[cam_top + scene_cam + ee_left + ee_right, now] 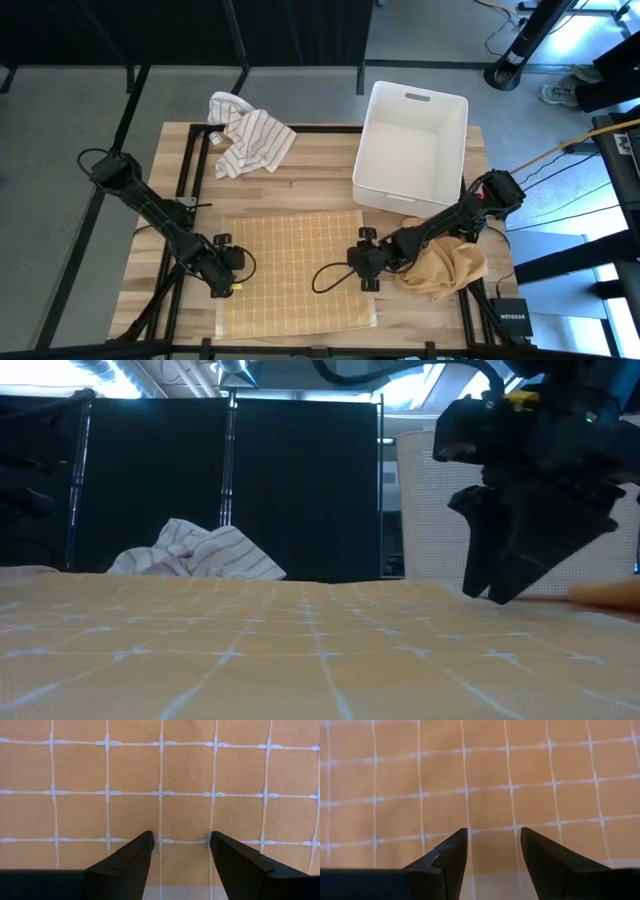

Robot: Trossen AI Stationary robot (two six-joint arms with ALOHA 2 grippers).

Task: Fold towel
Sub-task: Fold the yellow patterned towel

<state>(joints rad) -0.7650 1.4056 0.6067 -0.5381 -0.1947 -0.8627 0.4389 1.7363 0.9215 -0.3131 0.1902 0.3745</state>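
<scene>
The towel (295, 270) is orange with a white grid and lies spread flat on the wooden table, toward its near edge. My left gripper (236, 280) stands open over the towel's left edge, pointing steeply down. In the left wrist view its fingers frame the grid cloth (160, 770). My right gripper (362, 275) stands open over the towel's right edge, also pointing down, with the cloth (485, 770) beneath it. In the low view the right gripper (495, 595) reaches down toward the towel (250, 650). My left gripper has its open fingertips (142, 842) low over the towel near its left edge, coming from above. I cannot tell whether they touch the cloth. My right gripper has its open fingertips (457, 837) low over the towel near its right edge. I cannot tell whether they touch it.
A white bin (412, 145) stands at the far right of the table. A crumpled striped cloth (248, 140) lies at the far left. A bunched orange cloth (445, 270) lies just right of the right gripper. A small black box (510, 318) sits off the table's near right corner.
</scene>
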